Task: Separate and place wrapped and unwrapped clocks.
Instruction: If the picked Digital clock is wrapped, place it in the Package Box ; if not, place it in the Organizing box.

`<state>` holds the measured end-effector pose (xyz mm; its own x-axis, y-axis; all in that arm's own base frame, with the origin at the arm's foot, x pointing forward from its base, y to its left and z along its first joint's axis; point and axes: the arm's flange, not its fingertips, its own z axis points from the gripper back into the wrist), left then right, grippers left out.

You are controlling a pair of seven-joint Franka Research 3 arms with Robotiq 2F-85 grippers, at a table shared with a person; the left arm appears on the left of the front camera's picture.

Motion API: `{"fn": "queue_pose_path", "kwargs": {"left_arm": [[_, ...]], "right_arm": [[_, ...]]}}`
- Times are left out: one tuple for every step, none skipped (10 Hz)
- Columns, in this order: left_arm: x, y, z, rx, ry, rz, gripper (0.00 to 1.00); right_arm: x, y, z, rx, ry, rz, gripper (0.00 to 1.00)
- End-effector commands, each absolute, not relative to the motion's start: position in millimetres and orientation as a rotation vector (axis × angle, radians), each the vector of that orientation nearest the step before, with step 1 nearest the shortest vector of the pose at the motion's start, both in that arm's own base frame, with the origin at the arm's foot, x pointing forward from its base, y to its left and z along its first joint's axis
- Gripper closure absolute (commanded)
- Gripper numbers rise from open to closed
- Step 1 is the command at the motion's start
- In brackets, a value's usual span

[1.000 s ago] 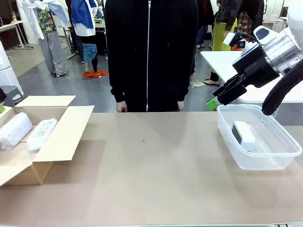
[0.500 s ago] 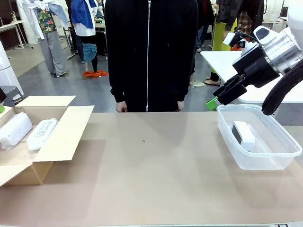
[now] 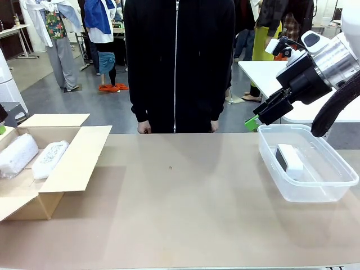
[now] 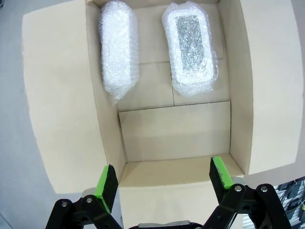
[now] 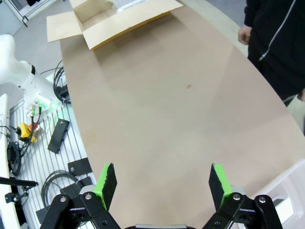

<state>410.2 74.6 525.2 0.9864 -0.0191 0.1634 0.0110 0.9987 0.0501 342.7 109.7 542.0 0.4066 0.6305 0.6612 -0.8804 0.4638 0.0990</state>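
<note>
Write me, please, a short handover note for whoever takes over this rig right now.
Left claw: open, holding nothing, above the cardboard box.
Right claw: open, holding nothing, raised by the far rim of the clear tub.
Things: both wrapped clocks, and, lie side by side in the box; the bare clock lies in the tub.
Done: wrapped and unwrapped are apart.
Left: apparently nothing; the person's hands rest at the table's far edge.
</note>
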Motion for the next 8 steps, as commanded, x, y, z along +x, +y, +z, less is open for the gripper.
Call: {"fn": "queue_pose_path", "kwargs": {"left_arm": [[410.2, 73.5, 527.3, 0.052, -0.169, -0.015, 0.0], [410.2, 73.5, 527.3, 0.052, -0.169, -0.015, 0.0], [410.2, 73.5, 527.3, 0.052, -0.169, -0.015, 0.0], [410.2, 73.5, 527.3, 0.052, -0.169, -0.015, 0.0], [410.2, 73.5, 527.3, 0.052, -0.169, -0.015, 0.0], [410.2, 73.5, 527.3, 0.052, -0.169, -0.015, 0.0], [410.2, 73.5, 527.3, 0.052, -0.169, -0.015, 0.0], [410.2, 73.5, 527.3, 0.052, -0.169, -0.015, 0.0]], "right_arm": [[342.8, 108.8, 541.1, 0.469, -0.585, 1.002, 0.0], [342.8, 108.8, 541.1, 0.469, -0.585, 1.002, 0.0], [342.8, 108.8, 541.1, 0.469, -0.585, 1.002, 0.0], [342.8, 108.8, 541.1, 0.469, -0.585, 1.002, 0.0], [342.8, 108.8, 541.1, 0.469, -0.585, 1.002, 0.0], [342.8, 108.8, 541.1, 0.469, -0.585, 1.002, 0.0], [342.8, 108.8, 541.1, 0.469, -0.585, 1.002, 0.0], [342.8, 108.8, 541.1, 0.469, -0.585, 1.002, 0.0]]}}
